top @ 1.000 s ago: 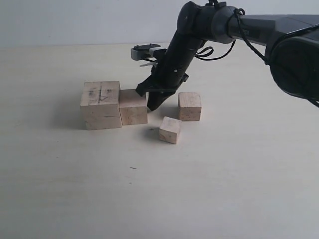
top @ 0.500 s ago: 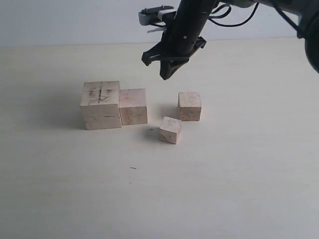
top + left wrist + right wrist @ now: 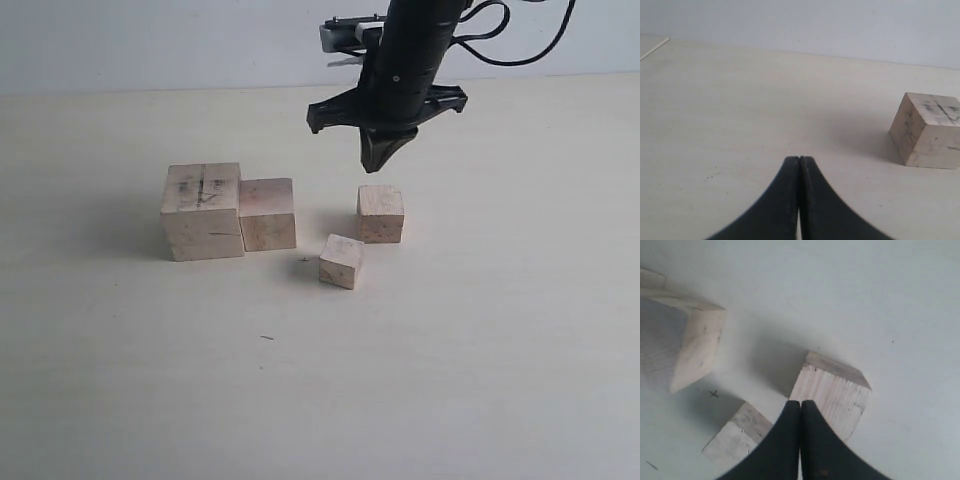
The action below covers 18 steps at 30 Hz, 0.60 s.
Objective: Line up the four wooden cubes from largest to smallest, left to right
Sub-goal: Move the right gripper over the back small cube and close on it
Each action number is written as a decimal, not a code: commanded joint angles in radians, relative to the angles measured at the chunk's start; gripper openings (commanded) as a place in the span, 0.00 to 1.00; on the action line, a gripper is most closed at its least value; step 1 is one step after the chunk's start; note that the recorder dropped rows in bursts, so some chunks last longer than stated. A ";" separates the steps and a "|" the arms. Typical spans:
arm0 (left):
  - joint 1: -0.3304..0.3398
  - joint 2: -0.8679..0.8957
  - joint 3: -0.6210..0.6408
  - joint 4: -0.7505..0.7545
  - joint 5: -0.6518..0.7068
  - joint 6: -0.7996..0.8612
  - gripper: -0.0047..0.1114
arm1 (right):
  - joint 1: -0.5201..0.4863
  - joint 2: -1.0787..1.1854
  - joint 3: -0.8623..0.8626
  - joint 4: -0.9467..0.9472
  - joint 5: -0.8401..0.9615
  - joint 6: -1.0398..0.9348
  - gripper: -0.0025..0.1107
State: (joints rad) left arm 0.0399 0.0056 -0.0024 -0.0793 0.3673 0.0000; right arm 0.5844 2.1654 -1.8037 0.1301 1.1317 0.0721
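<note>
The four wooden cubes rest on the table. The largest cube [image 3: 202, 210], scribbled on top, touches the second cube [image 3: 267, 213] on its right. After a gap comes the third cube [image 3: 381, 213]; the smallest cube [image 3: 341, 261] sits in front of that gap, turned askew. My right gripper [image 3: 383, 160] hangs shut and empty just above the third cube [image 3: 837, 392], with the smallest cube [image 3: 732, 442] and the second cube [image 3: 695, 347] also in its wrist view. My left gripper [image 3: 799, 159] is shut and empty, low over the table, with the largest cube [image 3: 930, 131] ahead and to one side.
The pale table [image 3: 450, 350] stretches wide around the cubes and meets a plain light wall [image 3: 150, 40] at the back. A small pencil cross [image 3: 714, 394] marks the table near the smallest cube. The left arm is outside the exterior view.
My right gripper lifted away from beside the second cube and swung right, ending above the third cube. The cubes have not moved.
</note>
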 commanded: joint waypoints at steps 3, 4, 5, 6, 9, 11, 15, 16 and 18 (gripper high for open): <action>-0.005 -0.006 0.002 0.002 -0.011 0.000 0.04 | 0.025 -0.026 0.056 -0.013 0.036 0.040 0.05; -0.005 -0.006 0.002 0.002 -0.011 0.000 0.04 | 0.029 -0.026 0.062 -0.016 0.040 0.049 0.07; -0.005 -0.006 0.002 0.002 -0.011 0.000 0.04 | 0.033 -0.026 0.065 -0.023 0.042 0.061 0.09; -0.005 -0.006 0.002 0.002 -0.011 0.000 0.04 | 0.038 -0.024 0.065 -0.032 0.042 0.072 0.10; -0.005 -0.006 0.002 0.002 -0.011 0.000 0.04 | 0.043 -0.022 0.065 -0.088 0.040 0.127 0.16; -0.005 -0.006 0.002 0.002 -0.011 0.000 0.04 | 0.043 -0.022 0.065 -0.118 0.042 0.186 0.22; -0.005 -0.006 0.002 0.002 -0.011 0.000 0.04 | 0.043 -0.022 0.065 -0.156 0.040 0.253 0.37; -0.005 -0.006 0.002 0.002 -0.011 0.000 0.04 | 0.043 -0.022 0.065 -0.156 0.040 0.253 0.42; -0.005 -0.006 0.002 0.002 -0.011 0.000 0.04 | 0.043 -0.022 0.063 -0.147 0.038 0.277 0.51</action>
State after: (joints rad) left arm 0.0399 0.0056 -0.0024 -0.0793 0.3673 0.0000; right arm 0.6276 2.1547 -1.7409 -0.0099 1.1762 0.3159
